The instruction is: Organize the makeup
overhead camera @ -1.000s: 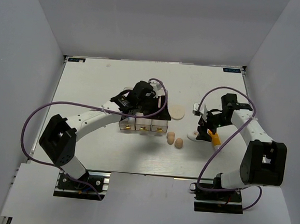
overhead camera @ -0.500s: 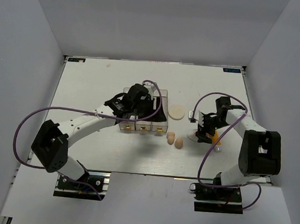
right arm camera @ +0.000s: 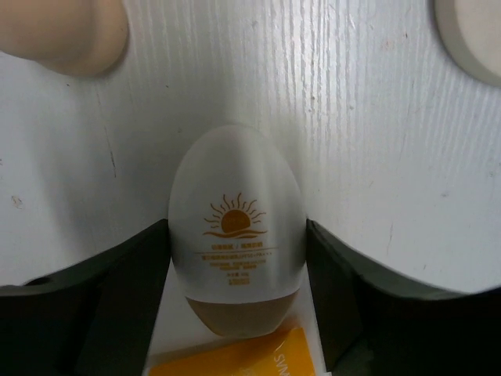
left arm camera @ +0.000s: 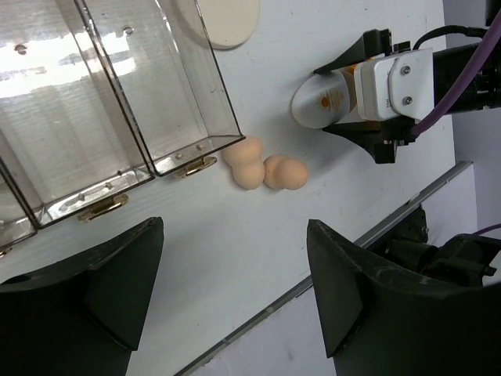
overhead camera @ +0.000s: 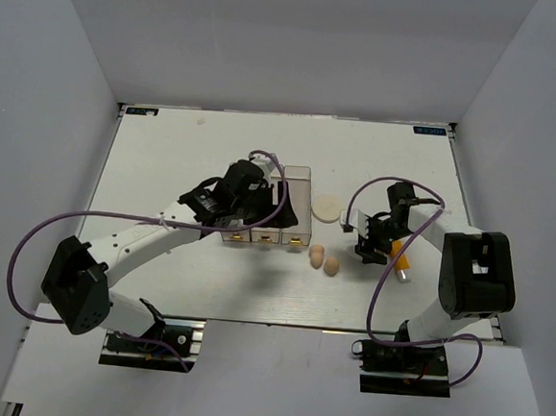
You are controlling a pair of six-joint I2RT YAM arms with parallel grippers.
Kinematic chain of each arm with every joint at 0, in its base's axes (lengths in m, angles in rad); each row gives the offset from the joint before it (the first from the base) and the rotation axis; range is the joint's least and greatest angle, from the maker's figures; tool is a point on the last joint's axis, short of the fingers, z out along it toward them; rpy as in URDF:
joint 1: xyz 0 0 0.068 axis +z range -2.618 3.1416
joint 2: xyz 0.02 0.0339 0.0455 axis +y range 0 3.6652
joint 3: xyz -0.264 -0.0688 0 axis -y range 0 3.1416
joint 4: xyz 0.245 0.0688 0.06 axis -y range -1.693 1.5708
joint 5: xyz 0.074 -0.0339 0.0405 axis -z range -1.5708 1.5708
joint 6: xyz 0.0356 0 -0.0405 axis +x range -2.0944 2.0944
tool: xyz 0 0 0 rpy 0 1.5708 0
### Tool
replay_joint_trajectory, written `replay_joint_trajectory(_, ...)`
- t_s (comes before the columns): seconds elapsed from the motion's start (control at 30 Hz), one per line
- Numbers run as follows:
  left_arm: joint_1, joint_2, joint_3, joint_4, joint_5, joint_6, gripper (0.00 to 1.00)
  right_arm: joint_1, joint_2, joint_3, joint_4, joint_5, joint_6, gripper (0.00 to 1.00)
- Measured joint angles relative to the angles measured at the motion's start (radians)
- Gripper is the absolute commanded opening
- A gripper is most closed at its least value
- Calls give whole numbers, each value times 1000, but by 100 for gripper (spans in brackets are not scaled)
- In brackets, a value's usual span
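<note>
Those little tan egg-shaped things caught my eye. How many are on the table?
2. They lie close together on the table: one sponge just right of the clear bins, the other sponge beside it, further right. Others could hide under the arms.

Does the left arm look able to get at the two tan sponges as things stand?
Probably yes. The tan sponges lie uncovered beside the clear bins, near the open left gripper; the right gripper, at the white oval sunscreen bottle, sits off to one side.

A white desk (overhead camera: 168, 142) is seen enclosed by plain pale grey walls (overhead camera: 291, 45) on the left, right and far sides, evenly lit.
</note>
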Motion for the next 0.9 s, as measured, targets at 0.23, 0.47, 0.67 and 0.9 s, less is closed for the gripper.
replay_joint_trajectory(0.23, 1, -72, -19, -13, -53, -9, 84, 8, -1, -1, 3, -3, -1, 21)
replay_joint_trajectory(0.47, 2, -140, -57, -14, -119, -15, 84, 10, -11, 90, -93, -27, 17, 5)
replay_joint_trajectory(0.67, 2, -257, -105, 0, -202, -23, 84, 65, -34, 341, -92, -144, 185, 0)
replay_joint_trajectory(0.9, 2, -377, -137, 8, -304, -40, 84, 248, 13, 434, 39, -264, 491, 2)
